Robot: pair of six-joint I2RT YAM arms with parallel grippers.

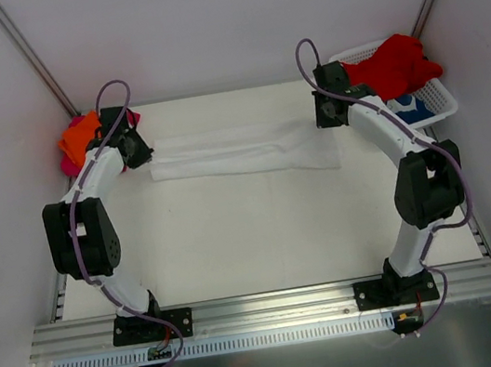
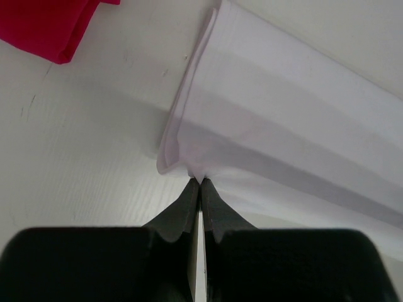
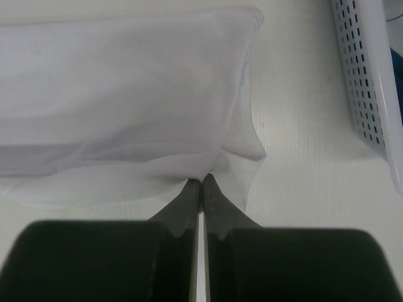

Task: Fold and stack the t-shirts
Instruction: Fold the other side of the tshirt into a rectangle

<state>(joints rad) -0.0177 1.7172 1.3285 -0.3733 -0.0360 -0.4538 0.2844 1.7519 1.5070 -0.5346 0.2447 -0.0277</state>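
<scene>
A white t-shirt lies folded into a long strip across the back of the table. My left gripper is shut on its left end; in the left wrist view the gripper pinches the cloth's near corner. At the strip's right end my right gripper is likewise shut, and the right wrist view shows this gripper pinching the thin white cloth at its edge. Orange and pink t-shirts lie stacked at the back left. A red t-shirt lies in the basket over a blue-and-white one.
A white mesh basket stands at the back right; its wall is just right of the right gripper. A red cloth edge lies near the left gripper. Grey walls close in the table on both sides and at the back.
</scene>
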